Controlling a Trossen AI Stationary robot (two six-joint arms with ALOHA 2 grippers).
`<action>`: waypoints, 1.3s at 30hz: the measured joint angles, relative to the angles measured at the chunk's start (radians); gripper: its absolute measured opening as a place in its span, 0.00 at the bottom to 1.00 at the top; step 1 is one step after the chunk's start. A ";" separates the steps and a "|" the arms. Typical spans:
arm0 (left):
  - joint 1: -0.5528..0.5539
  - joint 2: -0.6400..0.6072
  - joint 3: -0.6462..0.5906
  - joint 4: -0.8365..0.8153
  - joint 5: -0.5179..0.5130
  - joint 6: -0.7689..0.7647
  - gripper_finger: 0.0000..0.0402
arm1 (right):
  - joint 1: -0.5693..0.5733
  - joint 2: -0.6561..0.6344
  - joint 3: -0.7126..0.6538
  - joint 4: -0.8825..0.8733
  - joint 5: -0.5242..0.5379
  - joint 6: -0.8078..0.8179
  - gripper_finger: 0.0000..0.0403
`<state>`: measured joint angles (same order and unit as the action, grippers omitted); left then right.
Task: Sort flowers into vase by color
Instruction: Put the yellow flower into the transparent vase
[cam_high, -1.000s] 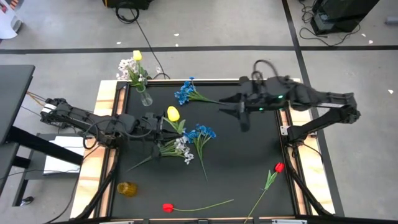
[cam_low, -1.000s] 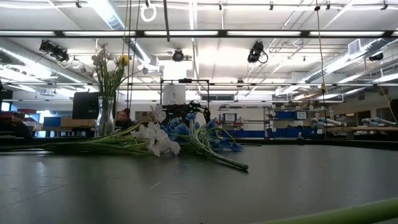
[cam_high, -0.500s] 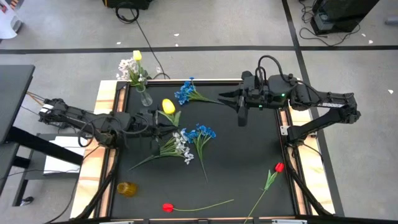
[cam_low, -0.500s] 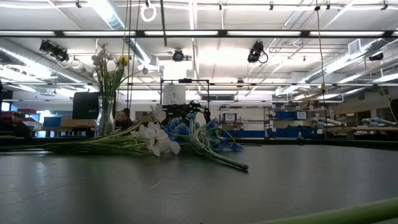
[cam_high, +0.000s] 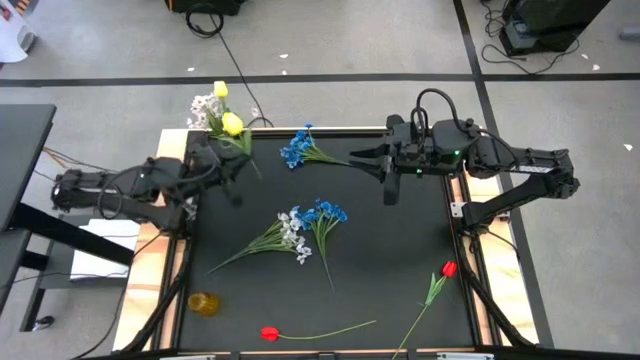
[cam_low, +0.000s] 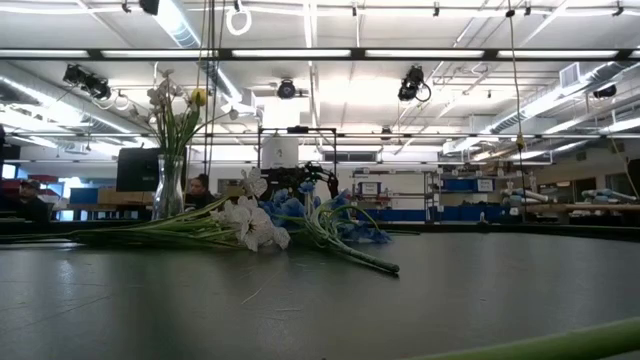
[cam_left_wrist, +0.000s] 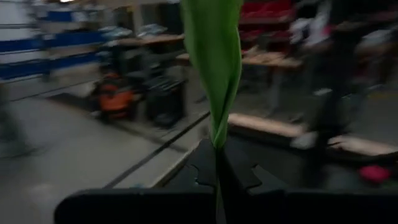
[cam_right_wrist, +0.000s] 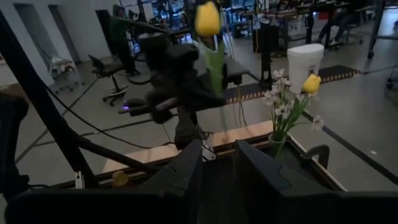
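The left tool (cam_high: 222, 160) was up near the far-left corner of the tabletop (cam_high: 400, 250), fingers pinched together on a yellow tulip (cam_high: 233, 124). The bloom sat just beyond the tool, right beside the vase (cam_high: 233, 155) with its white blossoms and another yellow tulip (cam_high: 220, 89) already standing in it. In the left wrist view the tulip's green leaf (cam_left_wrist: 214, 56) rose straight up out of the closed fingers, so the stem's long axis was about upright. From the right wrist view you could see the same bloom held high, with the vase (cam_right_wrist: 278, 146) off to one side of it.

Middle of the tabletop: a white cluster (cam_high: 292, 232) and a blue cluster (cam_high: 323, 212) lay touching, blossoms together, stalks fanning toward the near-left and near side. Another blue cluster (cam_high: 297, 147) lay by the far edge, stalk pointing right toward the right tool (cam_high: 385, 182). That one hovered over the far-right part of the tabletop, holding nothing — I couldn't tell how wide its fingers stood.

Near edge: a red tulip (cam_high: 269, 333) lay flat, stalk running right, and a second red tulip (cam_high: 449, 268) lay near the right edge, stalk slanting to the near side. Lots of bare black surface between the two arms.
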<state>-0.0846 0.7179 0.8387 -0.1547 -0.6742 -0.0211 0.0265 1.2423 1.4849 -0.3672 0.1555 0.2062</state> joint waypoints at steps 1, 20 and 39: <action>0.034 -0.007 0.000 -0.021 -0.003 0.011 0.01 | 0.000 0.000 0.000 0.000 0.000 0.000 0.26; 0.643 -0.124 0.000 -0.118 0.494 0.182 0.01 | 0.000 0.000 0.000 0.000 -0.003 0.000 0.26; 0.981 -0.138 -0.177 0.049 0.575 0.086 0.02 | 0.000 0.000 0.000 0.000 -0.002 0.001 0.26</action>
<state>0.8962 0.5797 0.6615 -0.1057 -0.0994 0.0653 0.0265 1.2426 1.4849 -0.3676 0.1535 0.2070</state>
